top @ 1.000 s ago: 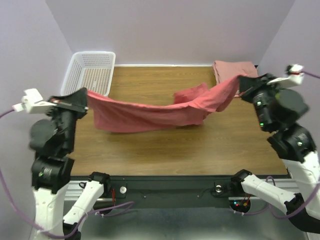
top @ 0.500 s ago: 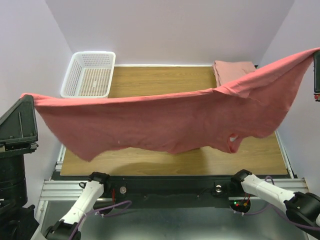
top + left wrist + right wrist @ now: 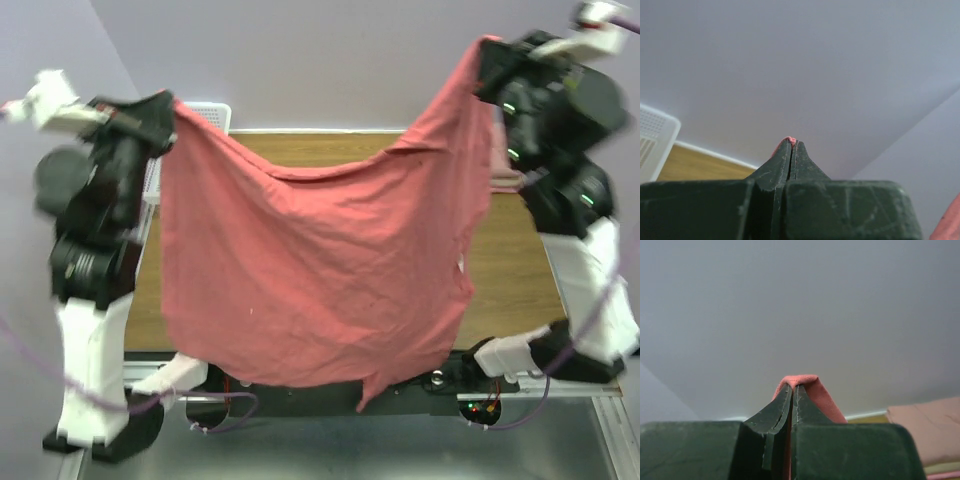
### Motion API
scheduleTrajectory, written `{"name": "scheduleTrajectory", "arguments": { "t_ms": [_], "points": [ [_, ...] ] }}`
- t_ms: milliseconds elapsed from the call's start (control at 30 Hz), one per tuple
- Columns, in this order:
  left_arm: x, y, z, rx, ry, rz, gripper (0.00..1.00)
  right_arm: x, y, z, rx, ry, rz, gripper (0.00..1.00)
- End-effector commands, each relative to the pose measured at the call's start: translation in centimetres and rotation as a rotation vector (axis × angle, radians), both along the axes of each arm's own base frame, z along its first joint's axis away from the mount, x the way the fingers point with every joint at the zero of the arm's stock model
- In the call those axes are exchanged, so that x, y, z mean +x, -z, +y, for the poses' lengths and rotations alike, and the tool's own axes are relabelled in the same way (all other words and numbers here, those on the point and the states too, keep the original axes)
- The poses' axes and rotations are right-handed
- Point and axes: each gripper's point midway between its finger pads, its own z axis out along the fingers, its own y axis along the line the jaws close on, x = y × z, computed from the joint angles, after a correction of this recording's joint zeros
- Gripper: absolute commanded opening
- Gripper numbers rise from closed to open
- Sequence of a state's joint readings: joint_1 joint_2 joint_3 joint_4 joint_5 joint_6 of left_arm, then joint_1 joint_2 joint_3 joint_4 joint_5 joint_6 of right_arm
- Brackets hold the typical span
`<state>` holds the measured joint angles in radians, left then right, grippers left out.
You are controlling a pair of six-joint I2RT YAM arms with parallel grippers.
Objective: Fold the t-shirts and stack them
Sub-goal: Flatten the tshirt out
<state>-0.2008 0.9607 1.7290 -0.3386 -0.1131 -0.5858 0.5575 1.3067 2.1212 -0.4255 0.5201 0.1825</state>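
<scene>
You have the red shirt [image 3: 310, 280] held up high and wide.
Your left gripper [image 3: 791, 143] and right gripper [image 3: 792, 388] each pinch a top corner; it hangs spread above the table [image 3: 512, 270].

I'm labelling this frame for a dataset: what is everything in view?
Coral-red cotton t-shirt: one, coral-red, hanging spread in the air between both grippers.
Folded salmon-pink t-shirt: one seen, pale pink, far right of table.
White plastic lattice basket: one, white, far left corner of table.
Brown wooden table: one, brown, behind the hanging shirt.
Left gripper: black, raised, shut on a shirt corner.
Right gripper: black, raised, shut on the other corner.
</scene>
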Motion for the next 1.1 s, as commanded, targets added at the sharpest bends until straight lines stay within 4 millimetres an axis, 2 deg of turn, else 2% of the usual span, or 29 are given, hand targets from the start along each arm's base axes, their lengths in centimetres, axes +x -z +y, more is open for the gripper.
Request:
{"name": "scheduleTrajectory", "arguments": {
  "t_ms": [0, 33, 67, 100, 133, 167, 200, 233, 267, 300, 333, 433, 467, 533, 567, 633, 667, 700, 733, 767, 800, 833, 867, 933, 967, 1000, 1033, 1067],
  "points": [
    [8.2, 0.3, -0.7, 0.073, -0.054, 0.03, 0.0, 5.8, -0.7, 0.8, -0.07, 0.145, -0.03, 0.01],
    [10.1, -0.7, -1.4, 0.08, -0.036, 0.025, 0.0, 7.0, -0.9, 1.1, -0.074, 0.151, -0.037, 0.0],
    [10.8, -1.4, -1.7, 0.084, -0.027, 0.015, 0.0, 8.0, -1.2, 1.2, -0.069, 0.154, -0.049, 0.01],
    [11.6, -1.8, -1.8, 0.086, -0.021, 0.012, 0.0, 10.4, -1.1, 0.9, -0.07, 0.177, -0.056, 0.01],
    [12.2, -2.5, -2.0, 0.09, -0.011, 0.002, 0.0, 9.3, -4.0, -0.4, -0.02, 0.18, -0.135, 0.01],
    [13.0, -4.0, -2.5, 0.094, 0.012, -0.025, 0.0, 9.3, -5.4, -0.7, 0.016, 0.152, -0.186, 0.0],
    [13.2, -4.8, -2.4, 0.097, 0.014, -0.039, 0.0, 9.6, -6.3, -1.8, 0.02, 0.165, -0.22, 0.01],
    [12.0, -7.3, -2.5, 0.093, 0.028, -0.101, 0.0, 9.1, -7.8, -2.1, 0.047, 0.159, -0.283, 0.01],
    [13.3, -7.0, -2.9, 0.103, 0.046, -0.093, 0.0, 9.0, -8.3, -2.2, 0.056, 0.146, -0.308, 0.01],
    [13.2, -7.7, -3.2, 0.114, 0.066, -0.119, 0.0, 8.7, -8.8, -2.1, 0.047, 0.134, -0.333, 0.01],
    [12.9, -8.4, -3.1, 0.112, 0.07, -0.141, 0.0, 7.4, -9.9, -2.7, 0.068, 0.136, -0.377, 0.0],
    [11.9, -9.8, -3.4, 0.115, 0.099, -0.198, 0.0, 7.8, -9.0, -2.6, 0.042, 0.131, -0.357, 0.0],
    [11.7, -9.6, -3.4, 0.119, 0.1, -0.197, 0.0, 8.4, -7.6, -2.6, 0.02, 0.14, -0.315, 0.0],
    [11.8, -8.4, -3.3, 0.124, 0.097, -0.176, 0.0, 8.4, -6.5, -2.6, -0.01, 0.142, -0.285, 0.0],
    [12.2, -6.4, -3.2, 0.13, 0.088, -0.13, 0.0, 8.7, -5.4, -2.3, -0.033, 0.134, -0.258, 0.0],
    [12.8, -4.2, -2.9, 0.151, 0.069, -0.096, 0.0, 9.0, -2.8, -2.2, -0.073, 0.131, -0.194, 0.0],
    [13.2, -1.3, -2.5, 0.156, 0.051, -0.044, 0.0, 7.5, -2.8, -2.6, -0.081, 0.125, -0.199, 0.0],
    [13.4, 0.2, -2.4, 0.166, 0.042, -0.026, 0.0, 7.5, -1.7, -2.4, -0.095, 0.115, -0.178, 0.0],
    [13.7, 4.3, -2.2, 0.181, 0.033, 0.043, 0.0, 9.1, 2.3, -1.7, -0.14, 0.095, -0.092, 0.0],
    [13.6, 5.1, -2.0, 0.18, 0.024, 0.026, 0.0, 8.9, 3.7, -1.5, -0.154, 0.084, -0.064, 0.01],
    [13.4, 6.8, -1.9, 0.188, 0.021, 0.042, 0.0, 7.1, 4.5, -2.0, -0.151, 0.077, -0.059, 0.0],
    [13.1, 10.7, -2.0, 0.2, 0.031, 0.097, 0.0, 8.1, 9.1, -1.6, -0.162, 0.06, 0.031, 0.0],
    [12.8, 11.8, -2.0, 0.188, 0.033, 0.088, 0.0, 7.9, 11.6, -1.7, -0.162, 0.058, 0.079, 0.0],
    [12.4, 15.8, -2.0, 0.159, 0.042, 0.141, 0.0, 6.3, 14.6, -2.0, -0.131, 0.035, 0.12, 0.0],
    [11.9, 20.1, -2.0, 0.14, 0.052, 0.197, 0.0, 4.7, 18.0, -2.4, -0.099, 0.029, 0.167, 0.01],
    [11.5, 22.3, -1.9, 0.113, 0.052, 0.232, 0.0, 3.8, 19.4, -2.6, -0.076, 0.026, 0.185, 0.0],
    [11.1, 24.4, -2.0, 0.102, 0.058, 0.261, 0.0, 3.2, 21.9, -2.7, -0.069, 0.015, 0.236, 0.0],
    [10.1, 28.4, -2.4, 0.069, 0.089, 0.321, 0.0, 1.6, 24.4, -2.5, -0.038, -0.021, 0.267, 0.0]
  ]
}}
